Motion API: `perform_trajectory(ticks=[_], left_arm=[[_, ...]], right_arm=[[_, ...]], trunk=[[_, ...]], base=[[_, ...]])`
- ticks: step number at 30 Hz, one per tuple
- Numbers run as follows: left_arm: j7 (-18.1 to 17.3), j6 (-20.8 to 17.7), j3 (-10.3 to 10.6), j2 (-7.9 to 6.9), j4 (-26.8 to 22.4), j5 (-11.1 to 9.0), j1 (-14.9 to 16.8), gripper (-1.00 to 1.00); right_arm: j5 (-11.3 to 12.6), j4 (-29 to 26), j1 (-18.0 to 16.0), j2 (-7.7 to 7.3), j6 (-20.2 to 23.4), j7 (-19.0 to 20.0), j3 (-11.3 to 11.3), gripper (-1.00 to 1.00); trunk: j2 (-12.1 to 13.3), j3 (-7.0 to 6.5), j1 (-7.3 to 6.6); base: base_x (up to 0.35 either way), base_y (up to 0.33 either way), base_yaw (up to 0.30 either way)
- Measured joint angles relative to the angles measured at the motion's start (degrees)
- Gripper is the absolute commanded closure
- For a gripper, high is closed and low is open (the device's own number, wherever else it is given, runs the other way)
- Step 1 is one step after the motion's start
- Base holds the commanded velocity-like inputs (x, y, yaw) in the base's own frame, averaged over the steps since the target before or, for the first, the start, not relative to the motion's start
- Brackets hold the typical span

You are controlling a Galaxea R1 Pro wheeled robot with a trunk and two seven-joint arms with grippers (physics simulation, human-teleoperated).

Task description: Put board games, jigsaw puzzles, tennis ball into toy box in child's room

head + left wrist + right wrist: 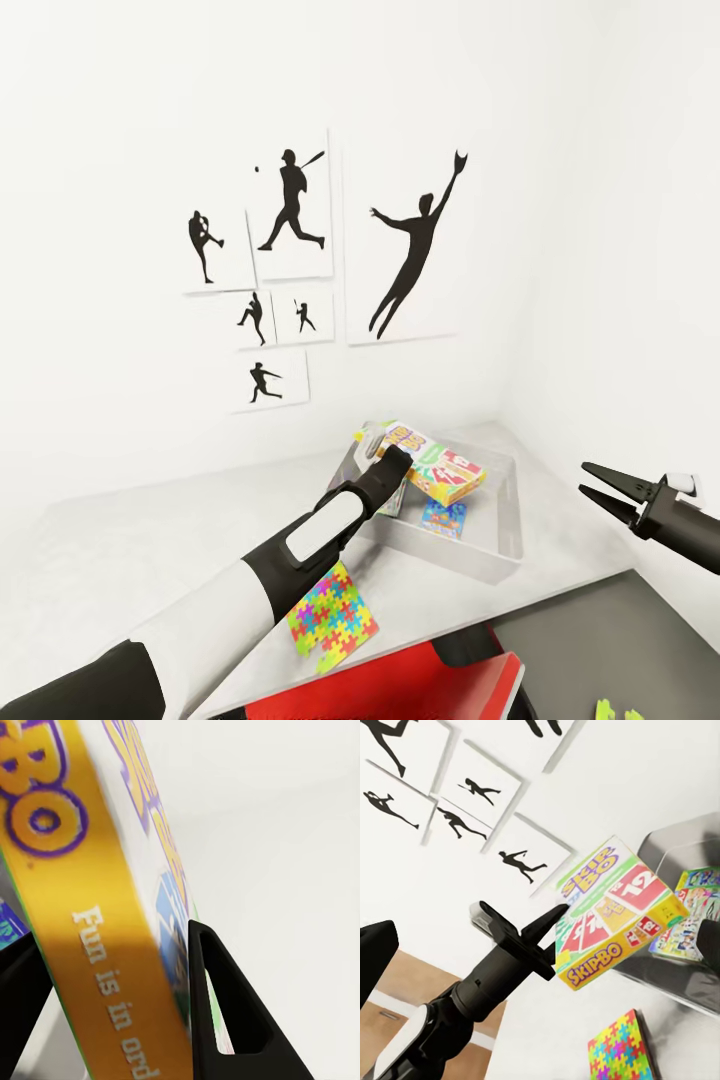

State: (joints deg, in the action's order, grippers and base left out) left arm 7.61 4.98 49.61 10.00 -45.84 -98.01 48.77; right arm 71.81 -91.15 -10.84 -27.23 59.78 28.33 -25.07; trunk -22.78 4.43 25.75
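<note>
1. Left pincer [388, 462] pinches the Skip-Bo board game [440, 462] by its edge, one finger [232, 1009] on each flat face, and holds it over the open toy box [495, 545] on the worktop [150, 530].
2. The relation that matters: the box sits straight below the game, so the drop is downward. The game's long axis runs across the box, tilted, with its far end lower.
3. Right pincer [598, 485] hangs spread and empty beside the box's right wall, apart from it; the left arm is the one placed to finish this step.
4. Inside the box a second game [443, 518] lies flat on the floor.
5. One jigsaw puzzle [332, 618] lies on the worktop just in front of the box, not yet stowed.
6. Hard to tell: whether the held game touches the box rim; the left arm hides the box's near-left corner and what lies under the game. The left wrist view is blurred at close range.
</note>
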Motion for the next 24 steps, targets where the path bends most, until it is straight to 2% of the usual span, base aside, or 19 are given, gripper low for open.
perform_trajectory(ticks=[4,8,13,19,24], left_arm=[[-0.05,0.03,-0.08,0.0,-0.28,0.0,0.12,1.0],[-0.3,0.1,-0.51,0.0,-0.74,-0.05,0.3,1.0],[0.19,0.06,-0.57,0.0,-3.93,-0.36,0.9,1.0],[4.03,0.01,-0.59,0.0,-4.36,-0.63,2.36,1.0],[4.84,0.07,-0.62,0.0,-4.39,-0.63,2.53,1.0]], right_arm=[[0.14,-0.03,-0.05,0.07,0.0,0.02,-0.19,-1.0],[0.82,-0.08,-0.23,-0.7,0.0,-0.03,-0.92,-1.0],[0.97,0.03,-1.94,-1.76,0.0,-0.53,-1.08,-1.0],[0.75,0.4,-4.13,-2.76,0.0,-1.02,-0.92,-1.0],[0.82,0.41,-4.26,-2.78,0.0,-2.62,-0.74,-1.0]], trunk=[[0.0,0.37,0.0],[0.0,0.74,0.0],[0.0,1.21,0.0],[0.0,1.77,0.0],[0.0,2.23,0.0]], base=[[0.0,0.0,0.0],[0.0,0.0,0.0],[0.0,0.0,0.0],[0.0,0.0,0.0],[0.0,0.0,0.0]])
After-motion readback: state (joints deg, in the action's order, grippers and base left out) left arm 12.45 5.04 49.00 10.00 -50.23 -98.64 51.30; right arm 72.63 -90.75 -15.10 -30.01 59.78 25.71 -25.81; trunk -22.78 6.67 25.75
